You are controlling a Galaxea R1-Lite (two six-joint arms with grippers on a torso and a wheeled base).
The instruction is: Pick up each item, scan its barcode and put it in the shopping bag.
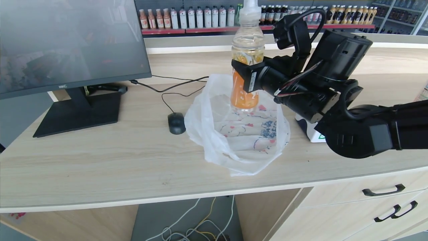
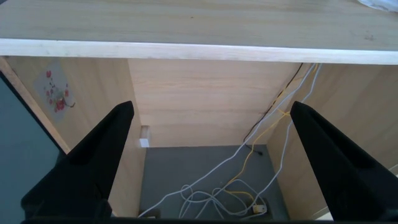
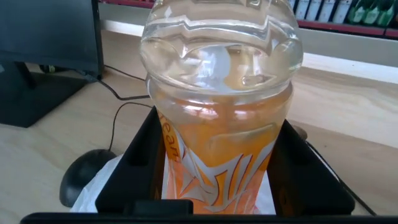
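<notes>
Orange bottle (image 1: pixel 247 47): held upright over the mouth of the shopping bag (image 1: pixel 200 127), with the clear neck and white cap uppermost and the orange lower half above the bag's far rim.
Right gripper (image 1: pixel 249 78): clamped on the bottle at mid-body, with one finger pressed to each side of the label.
Left gripper (image 2: pixel 211 106): held in front of the counter (image 1: pixel 100 160) edge with its fingers spread wide and nothing between them; loose cables (image 2: pixel 230 180) lie beyond it.
Bag: thin white plastic, slumped open on the counter just beside the mouse (image 1: pixel 176 123).
Step in hand: judged to be the lowering of the bottle into the bag.
Lowering: the bottle should be kept upright and brought straight down through the middle of the opening, so that the soft rim is not dragged inward or folded shut.
Release: the grip is best loosened only once the base is borne by the counter through the plastic. A tall bottle is likely to topple, and no support can be expected from the limp walls.
Withdrawal: the fingers should be lifted clear without the plastic being snagged.
Hidden: no barcode can be made out on the label, so whether scanning has been done cannot be told.
Base: the bottle's base is still above the rim, not yet inside it.
Unclear: a white box (image 1: pixel 309 132) is largely covered by the right arm and cannot be identified.
</notes>
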